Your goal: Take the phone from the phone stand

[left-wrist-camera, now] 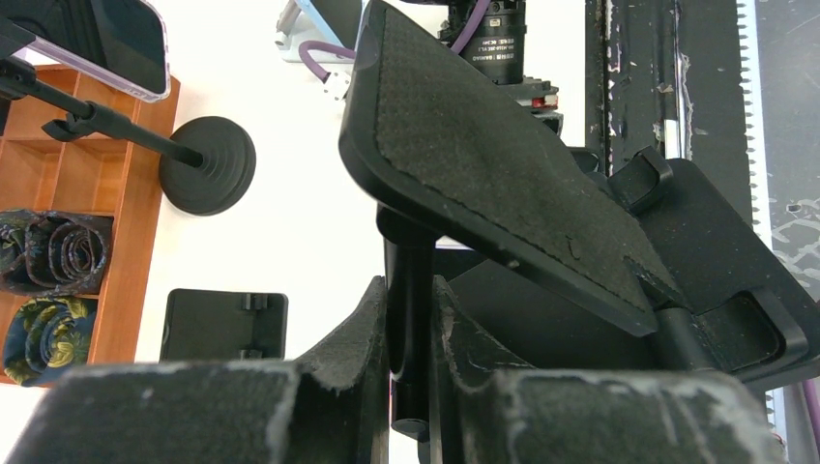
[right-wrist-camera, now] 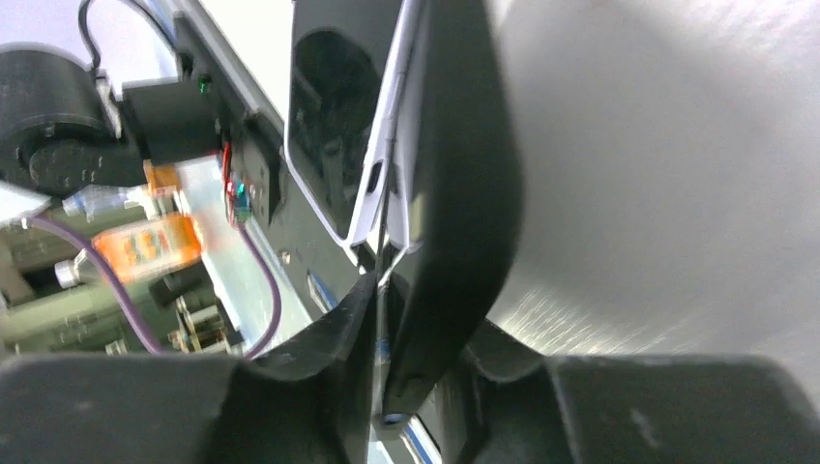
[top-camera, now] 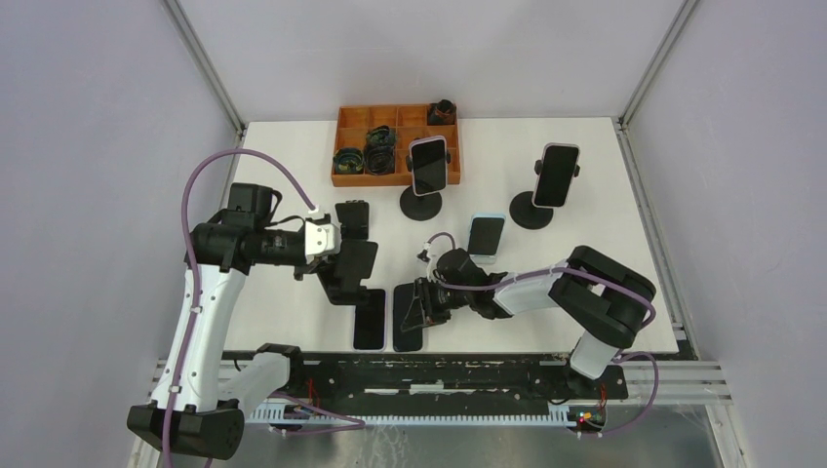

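My left gripper (top-camera: pixel 330 255) is shut on the stem (left-wrist-camera: pixel 408 280) of a black phone stand (top-camera: pixel 353 263). The stand's padded plate (left-wrist-camera: pixel 483 145) is bare and tilts over its base. My right gripper (top-camera: pixel 421 304) is opening around the edge of a dark phone (top-camera: pixel 408 320), tilted low over the table's front edge. In the right wrist view that phone (right-wrist-camera: pixel 454 193) stands on edge between the fingers (right-wrist-camera: pixel 329 338). A second phone (top-camera: pixel 370 319) lies flat just left of it; its white-edged case shows in the right wrist view (right-wrist-camera: pixel 338 116).
Two round-based stands hold phones at the back (top-camera: pixel 427 168) (top-camera: pixel 556 177). A light-blue phone (top-camera: pixel 485 236) sits mid-table. A small black stand (top-camera: pixel 353 216) is behind my left gripper. A wooden tray (top-camera: pixel 351 117) with rolled items is at the back.
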Robot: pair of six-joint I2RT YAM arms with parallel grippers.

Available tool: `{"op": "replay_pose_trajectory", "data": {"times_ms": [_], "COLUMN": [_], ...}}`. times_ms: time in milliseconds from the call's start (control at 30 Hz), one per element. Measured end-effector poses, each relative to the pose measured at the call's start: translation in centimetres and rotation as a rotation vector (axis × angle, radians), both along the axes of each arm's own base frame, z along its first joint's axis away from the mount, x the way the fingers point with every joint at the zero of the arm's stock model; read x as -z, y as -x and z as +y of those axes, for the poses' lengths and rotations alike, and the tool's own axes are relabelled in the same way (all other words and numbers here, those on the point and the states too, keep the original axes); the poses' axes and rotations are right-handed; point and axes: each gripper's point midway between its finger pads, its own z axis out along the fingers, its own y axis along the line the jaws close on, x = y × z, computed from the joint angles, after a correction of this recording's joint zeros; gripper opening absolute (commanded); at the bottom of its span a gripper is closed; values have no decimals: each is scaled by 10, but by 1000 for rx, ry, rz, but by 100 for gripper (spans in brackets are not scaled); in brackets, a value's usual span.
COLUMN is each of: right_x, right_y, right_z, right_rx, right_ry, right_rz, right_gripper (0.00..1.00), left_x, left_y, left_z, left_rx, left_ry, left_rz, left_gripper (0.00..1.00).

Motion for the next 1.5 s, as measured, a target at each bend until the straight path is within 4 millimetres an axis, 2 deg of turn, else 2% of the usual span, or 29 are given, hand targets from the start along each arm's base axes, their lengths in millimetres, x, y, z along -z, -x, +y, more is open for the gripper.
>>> {"op": "replay_pose_trajectory", "data": {"times_ms": [133,233,467,600,700,767,833,933,1067,1167,1300,1500], "right_x": [7,-1,-8,-10,-20,-35,-64,-120,-205,-251,-273,-289], "right_y": [-13,-21,-35,-38,-37,-36,-33,-28,-16,-9,-3,0], "right_z": [-1,1,-11,-23,-30,-30,-23,-7,4,10,21,43], "right_rx": [73,102,167,192,182,149,91,21,-22,-32,-38,-58], "right_ry": [37,26,88,153,154,117,32,-152,-423,-582,-695,-770], "right_rz": [-30,-66,-166,-239,-307,-362,-437,-557,-722,-792,-790,-744], "right_gripper": [65,77,90,92,92,92,96,96,87,79,73,66], "left_x": [0,0,0,0,-1,-2,-4,-11,-14,-16,-18,-22], "left_y": [0,0,0,0,0,0,1,2,8,12,11,12], "left_z": [0,0,0,0,-1,-1,-1,-3,-7,-9,-12,-15], "left_rx": [1,3,8,11,13,13,13,36,73,92,106,121], "left_ry": [0,-1,0,0,4,5,5,16,39,56,75,101], "left_rz": [0,-3,-7,-11,-18,-20,-24,-41,-48,-46,-33,-26], "left_gripper": [2,2,2,2,2,2,2,2,2,2,2,3]}}
